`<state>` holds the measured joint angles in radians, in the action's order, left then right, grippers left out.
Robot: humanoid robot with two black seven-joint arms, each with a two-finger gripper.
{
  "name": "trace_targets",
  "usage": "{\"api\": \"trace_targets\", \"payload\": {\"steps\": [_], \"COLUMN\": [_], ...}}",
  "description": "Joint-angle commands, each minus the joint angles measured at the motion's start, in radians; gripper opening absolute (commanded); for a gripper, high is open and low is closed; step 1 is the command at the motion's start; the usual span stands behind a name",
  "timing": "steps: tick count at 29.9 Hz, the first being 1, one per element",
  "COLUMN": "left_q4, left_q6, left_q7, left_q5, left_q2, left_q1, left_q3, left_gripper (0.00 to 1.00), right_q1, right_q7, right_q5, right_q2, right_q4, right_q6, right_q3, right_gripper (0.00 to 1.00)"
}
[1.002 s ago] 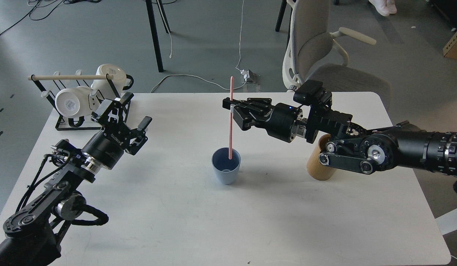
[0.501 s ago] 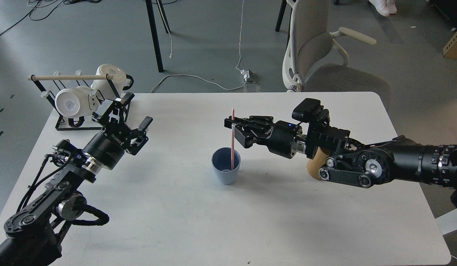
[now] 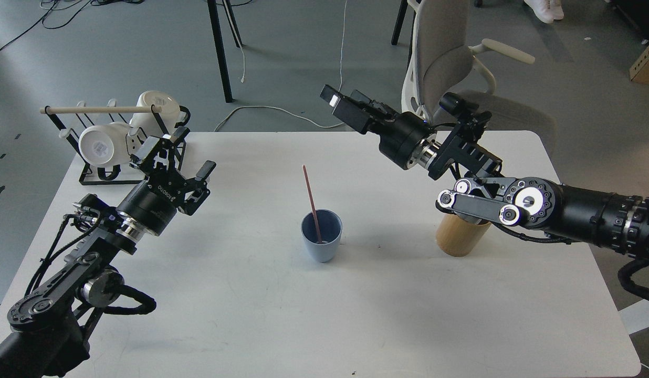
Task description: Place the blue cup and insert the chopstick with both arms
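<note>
The pale blue cup (image 3: 321,235) stands upright near the middle of the white table (image 3: 314,315). The pink-red chopstick (image 3: 311,199) stands in the cup, leaning to the upper left, with nothing holding it. My right gripper (image 3: 339,104) is raised well above and behind the cup, past the table's far edge, and is empty; its fingers look slightly apart. My left gripper (image 3: 176,158) is open and empty, over the left part of the table, well left of the cup.
A black wire rack (image 3: 114,142) with white mugs and a wooden rod stands at the far left. A tan bamboo cylinder (image 3: 459,235) stands right of the cup under my right arm. A grey office chair (image 3: 450,63) stands behind the table.
My right gripper lowered the chopstick into the cup, let go, and rose up and back. The chopstick now leans left in the cup. My left arm barely moved.
</note>
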<state>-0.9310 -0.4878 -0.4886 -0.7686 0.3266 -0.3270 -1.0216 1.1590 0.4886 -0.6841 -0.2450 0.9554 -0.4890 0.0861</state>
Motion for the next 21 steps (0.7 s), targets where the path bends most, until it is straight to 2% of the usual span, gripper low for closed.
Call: {"api": "trace_targets", "payload": {"steps": [1, 3, 4, 8, 11, 16, 21], "left_q4": [0.001, 0.001, 0.001, 0.001, 0.001, 0.001, 0.001], "left_q6": [-0.001, -0.001, -0.001, -0.001, -0.001, -0.001, -0.001], "left_q7": [0.0, 0.0, 0.0, 0.0, 0.0, 0.0, 0.0], "left_q5": [0.051, 0.077, 0.087, 0.155, 0.206, 0.212, 0.215], "left_q2": [0.002, 0.012, 0.025, 0.081, 0.1, 0.109, 0.1], "left_q1": [-0.049, -0.082, -0.098, -0.141, -0.184, -0.188, -0.188], "left_q3": [0.0, 0.0, -0.002, -0.005, 0.0, 0.0, -0.002], "left_gripper": [0.95, 0.95, 0.95, 0.95, 0.95, 0.95, 0.97], "right_q1": [-0.05, -0.068, -0.084, -0.205, -0.277, -0.363, -0.401], "right_q7": [0.0, 0.0, 0.0, 0.0, 0.0, 0.0, 0.0], "right_q5": [0.187, 0.259, 0.293, 0.37, 0.37, 0.379, 0.379], "right_q2": [-0.052, -0.12, -0.155, -0.238, -0.226, -0.182, -0.123], "right_q4": [0.017, 0.074, 0.112, 0.23, 0.229, 0.232, 0.226], "right_q6": [0.0, 0.0, 0.033, 0.274, 0.363, 0.368, 0.362], "right_q3": [-0.097, -0.165, -0.199, -0.366, -0.478, -0.633, -0.707], "right_gripper": [0.95, 0.99, 0.99, 0.99, 0.99, 0.99, 0.99]}}
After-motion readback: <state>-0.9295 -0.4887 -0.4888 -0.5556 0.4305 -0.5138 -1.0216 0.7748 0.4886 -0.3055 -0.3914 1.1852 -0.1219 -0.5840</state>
